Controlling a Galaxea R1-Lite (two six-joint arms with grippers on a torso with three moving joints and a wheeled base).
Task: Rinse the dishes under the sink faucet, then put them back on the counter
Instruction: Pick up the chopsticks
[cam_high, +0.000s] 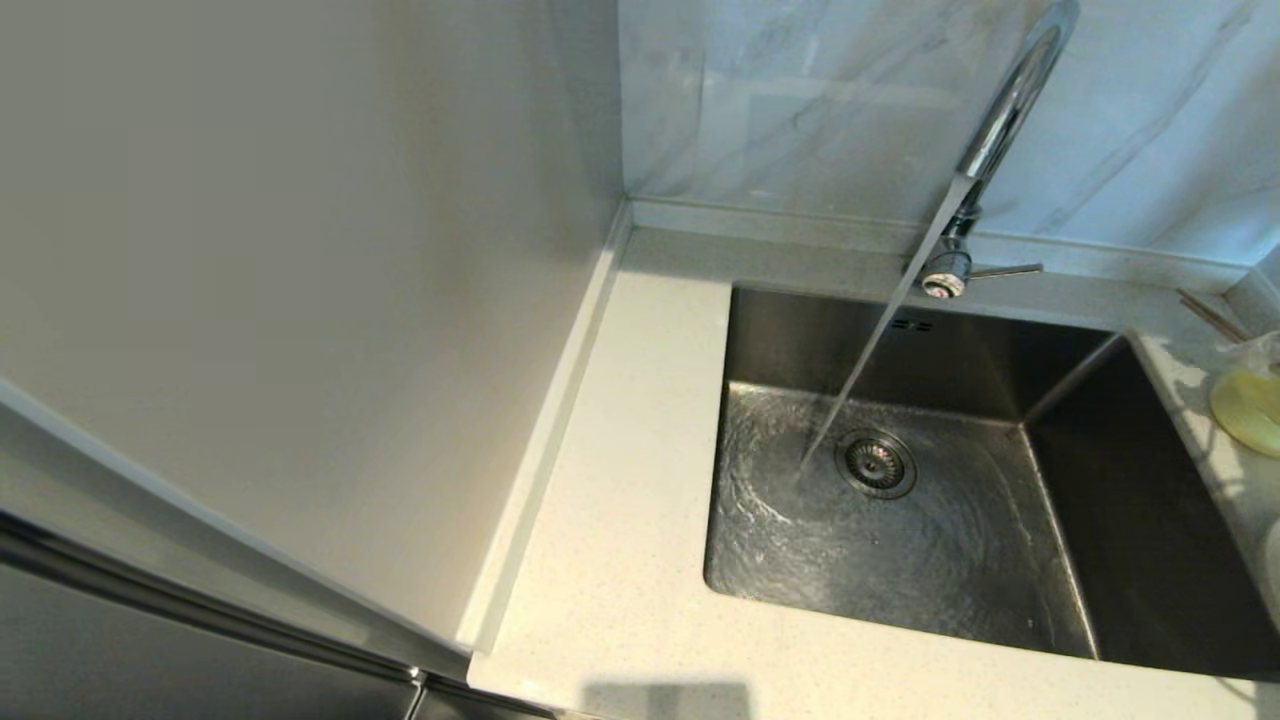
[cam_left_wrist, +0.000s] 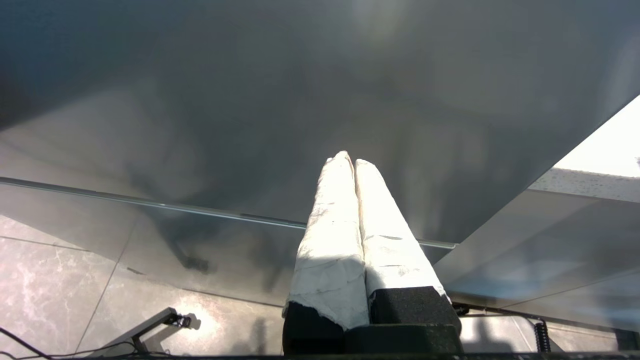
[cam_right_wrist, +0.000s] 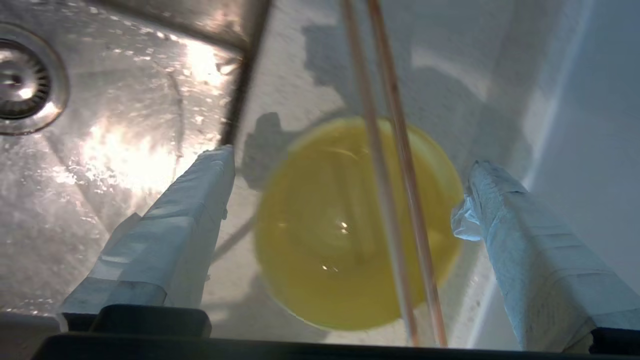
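With the jaws of the right gripper (cam_right_wrist: 345, 185) spread wide above the yellow bowl (cam_right_wrist: 320, 240), which rests on the surface beside the sink (cam_high: 900, 540) under the chopsticks (cam_right_wrist: 395, 200), the chopsticks should probably be cleared first.

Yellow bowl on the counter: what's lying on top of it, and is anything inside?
Two chopsticks lie across the yellow bowl, side by side. Inside it looks empty, though the strip under the chopsticks is covered. The open right hand hovers above it.
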